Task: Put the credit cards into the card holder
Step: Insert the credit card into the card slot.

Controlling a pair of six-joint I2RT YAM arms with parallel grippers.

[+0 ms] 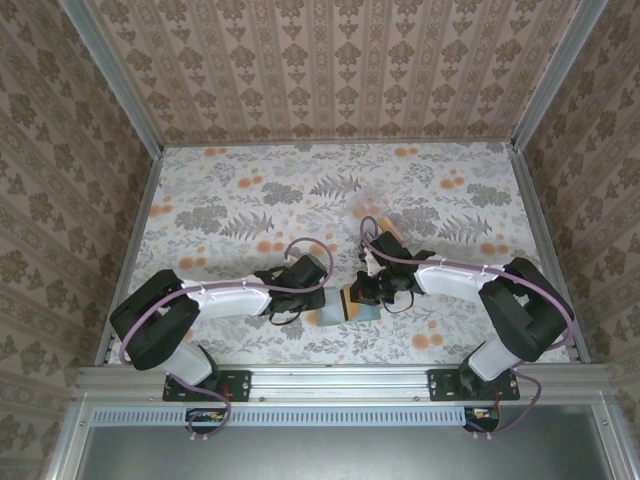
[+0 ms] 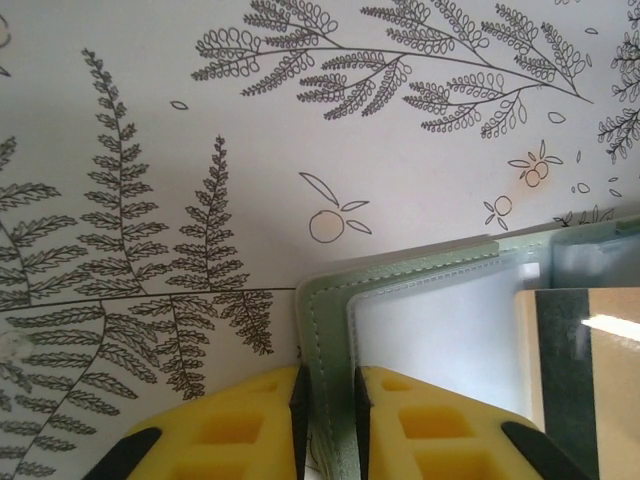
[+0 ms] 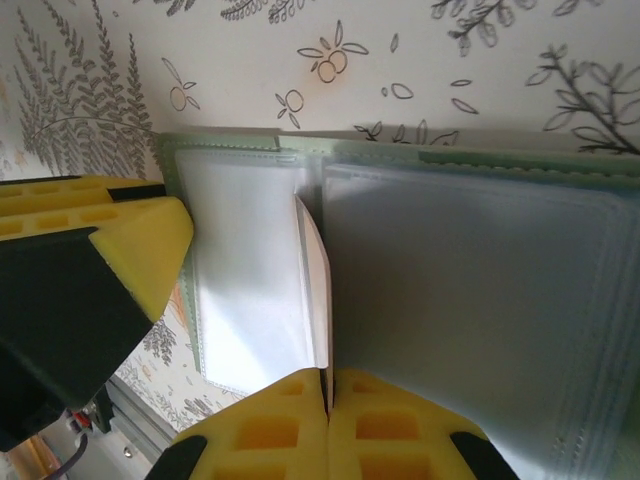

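Left hand (image 2: 328, 425) closing on: stitched green edge of card holder (image 2: 325, 320), lying open on bench (image 2: 300, 130), clear sleeves up. Just right of that hand, tan card (image 2: 590, 360) w/ dark stripe. Cut off by frame edge. Closed in right hand (image 3: 328, 405): same tan card (image 3: 315, 280), nearly edge-on, standing betw. two sleeve pages, lower end hidden betw. fingers. From top, both hands close together at holder; detail too small to read.

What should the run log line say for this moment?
left gripper: closing on sage-green folding card holder edge | right gripper: shut on thin tan plastic card, edge-on over open holder
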